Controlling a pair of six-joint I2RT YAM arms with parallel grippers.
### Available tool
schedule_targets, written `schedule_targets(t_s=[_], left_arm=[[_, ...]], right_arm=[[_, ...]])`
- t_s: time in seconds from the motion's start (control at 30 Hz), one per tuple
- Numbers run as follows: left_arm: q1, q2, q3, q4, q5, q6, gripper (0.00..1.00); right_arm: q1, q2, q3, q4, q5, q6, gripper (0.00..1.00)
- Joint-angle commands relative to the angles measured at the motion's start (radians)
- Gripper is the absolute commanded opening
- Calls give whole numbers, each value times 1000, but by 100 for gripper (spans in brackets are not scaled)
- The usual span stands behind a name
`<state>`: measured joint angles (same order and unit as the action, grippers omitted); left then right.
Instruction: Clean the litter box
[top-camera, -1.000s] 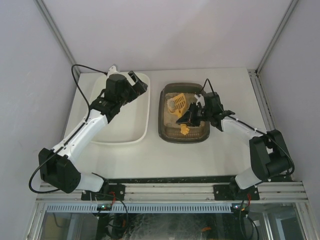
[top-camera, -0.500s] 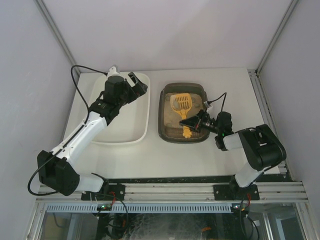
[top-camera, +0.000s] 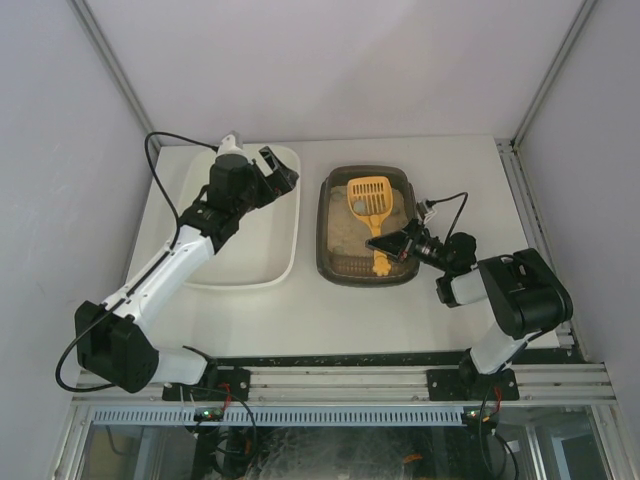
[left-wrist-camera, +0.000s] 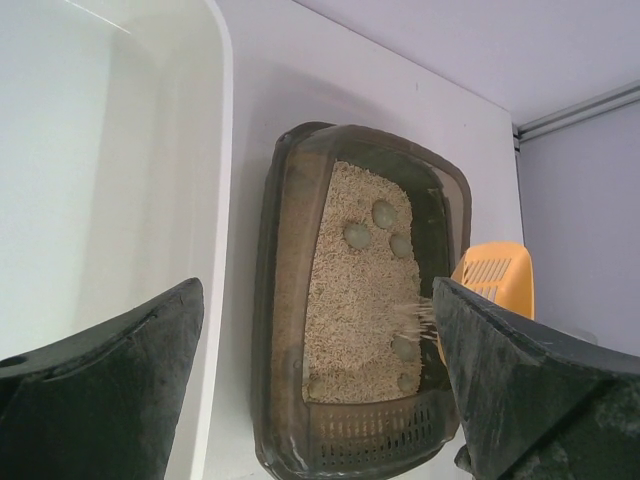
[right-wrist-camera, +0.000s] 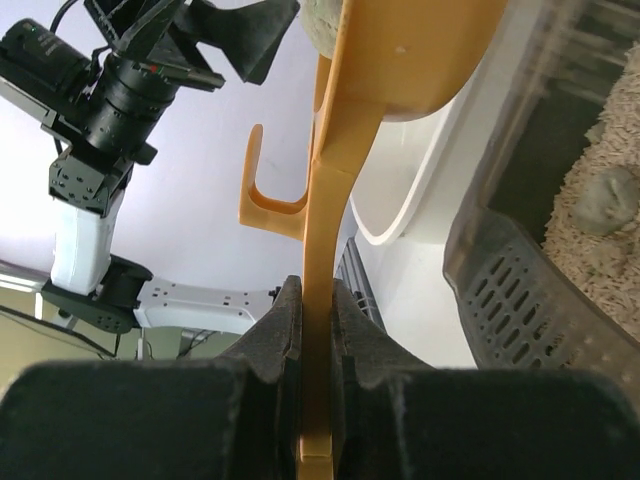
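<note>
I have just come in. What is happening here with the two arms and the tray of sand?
The robot is cleaning a litter box. The right gripper is shut on the handle of a yellow scoop and holds it over the litter, with what looks like one grey lump in it. Several more grey lumps lie in the litter. The left gripper hangs open over the white tub beside the box and holds nothing.
</note>
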<state>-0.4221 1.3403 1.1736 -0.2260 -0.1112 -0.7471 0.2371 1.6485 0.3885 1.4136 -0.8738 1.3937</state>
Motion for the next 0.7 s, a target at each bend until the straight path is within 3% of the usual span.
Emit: schedule_targets(t_s=[0.0,0.17,0.3,0.4,0.5,0.6,0.67], left_arm=[[5,-46,-26,55,16,28,100],[5,-40,-26,57,16,29,100],[6,-37,-26,54,18,25,100],[6,-38,-24,52,15,32,100],[9,-38,-8,43,25,60,100],[63,-27,46,29,218,186,100],[132,0,119,-26,455,278,100]], right_arm=[[-15,-26,-14,91,21,23,0],[50,-13,18,88,20,41,0],[21,9,-8,84,71,52,0],[96,52,48,51,29,48,0],[74,69,30,68,40,61,0],[68,71,38,45,51,71,0],[87,53,61,-18,44,61,0]])
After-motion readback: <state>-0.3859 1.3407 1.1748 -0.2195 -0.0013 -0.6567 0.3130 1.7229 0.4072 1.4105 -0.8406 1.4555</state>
